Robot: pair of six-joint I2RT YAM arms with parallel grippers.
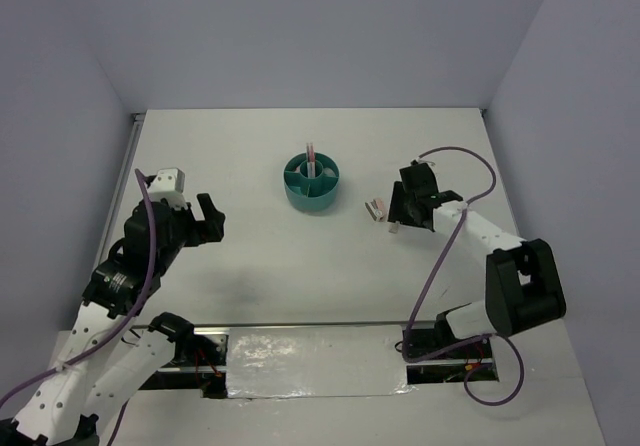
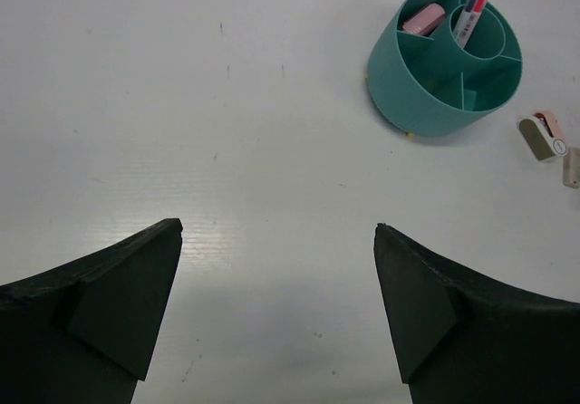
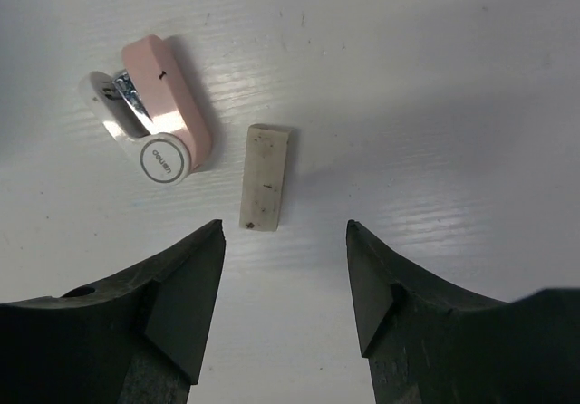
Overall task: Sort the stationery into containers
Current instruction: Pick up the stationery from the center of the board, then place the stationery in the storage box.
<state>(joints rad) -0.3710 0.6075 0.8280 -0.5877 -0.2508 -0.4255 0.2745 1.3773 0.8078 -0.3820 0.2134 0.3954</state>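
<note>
The round teal organiser [image 1: 311,183] stands at the table's middle back, with a pink-red pen [image 1: 311,156] upright in its central cup. In the left wrist view the organiser [image 2: 426,91] also holds a pink eraser [image 2: 423,19] in a side compartment. A pink-white piece [image 3: 159,114] and a beige piece [image 3: 266,177] lie flat on the table just ahead of my right gripper [image 3: 285,227], which is open and empty. They also show in the top view, pink-white [image 1: 377,208] and beige [image 1: 394,229]. My left gripper [image 2: 278,227] is open and empty over bare table, left of the organiser.
The table is white with grey walls on three sides. The right arm's purple cable [image 1: 460,156] loops above the table behind the right gripper. A metal strip [image 1: 300,361] runs along the near edge between the arm bases.
</note>
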